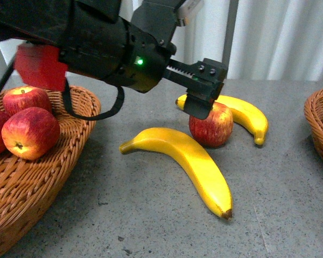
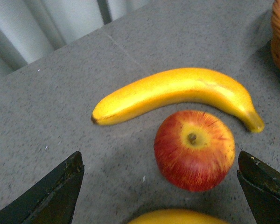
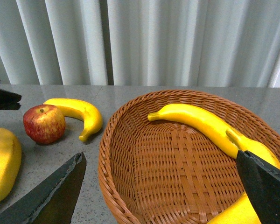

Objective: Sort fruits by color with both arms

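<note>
Front view: the grey table [image 1: 151, 226] is bare toward its near edge, with the left basket [image 1: 43, 183] and the right basket [image 1: 318, 121] at its sides. Three basket apples [image 1: 30, 133] fill the left one. One loose apple [image 1: 212, 128], a near banana [image 1: 191, 158] and a far banana [image 1: 248, 115] lie between the baskets. The left gripper [image 1: 200, 105] hangs just above the loose apple. Left wrist view: its jaws stand wide and hold nothing, the loose apple on the table between them. Right wrist view: the right gripper [image 3: 159, 158], spread wide and empty, hovers over the right basket, which holds at least two basket bananas [image 3: 200, 123].
</note>
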Tool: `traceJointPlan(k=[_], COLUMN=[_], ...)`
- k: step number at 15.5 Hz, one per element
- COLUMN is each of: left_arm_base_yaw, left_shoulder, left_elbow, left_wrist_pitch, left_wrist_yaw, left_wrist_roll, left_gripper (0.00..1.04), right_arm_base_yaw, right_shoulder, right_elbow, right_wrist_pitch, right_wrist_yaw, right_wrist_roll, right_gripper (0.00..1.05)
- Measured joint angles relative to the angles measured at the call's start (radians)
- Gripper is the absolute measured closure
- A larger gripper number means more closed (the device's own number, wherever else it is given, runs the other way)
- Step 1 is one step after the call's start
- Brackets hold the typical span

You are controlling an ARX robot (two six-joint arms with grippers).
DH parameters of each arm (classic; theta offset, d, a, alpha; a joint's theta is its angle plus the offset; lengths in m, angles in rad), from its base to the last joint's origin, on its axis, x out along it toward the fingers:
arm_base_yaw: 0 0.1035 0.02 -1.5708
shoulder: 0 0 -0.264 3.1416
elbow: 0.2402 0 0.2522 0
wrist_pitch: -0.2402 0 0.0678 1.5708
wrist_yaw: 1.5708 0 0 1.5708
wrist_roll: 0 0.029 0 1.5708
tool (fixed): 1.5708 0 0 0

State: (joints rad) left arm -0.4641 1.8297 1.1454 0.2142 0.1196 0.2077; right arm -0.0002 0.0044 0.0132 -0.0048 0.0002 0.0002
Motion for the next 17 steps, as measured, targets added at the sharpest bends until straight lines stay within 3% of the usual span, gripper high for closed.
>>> traceJointPlan(k=[11, 17], left_arm_base_yaw=[-0.059, -0.051], left_shoulder=[0.128, 0.263], left_elbow=[0.094, 0.183], left_wrist_pitch=[-0.008, -0.013], left_wrist_yaw=[0.01, 0.023], left_wrist_roll=[-0.002, -0.003], left_gripper=[0.07, 0.07], right_arm_base_yaw=[0.0, 0.0], right_shoulder=[0.0, 0.0], right_elbow=[0.0, 0.0], right_wrist_pitch=[0.0, 0.0], right_wrist_yaw=[0.0, 0.0], right_wrist_roll=[0.0, 0.0], right_gripper=[0.06, 0.06])
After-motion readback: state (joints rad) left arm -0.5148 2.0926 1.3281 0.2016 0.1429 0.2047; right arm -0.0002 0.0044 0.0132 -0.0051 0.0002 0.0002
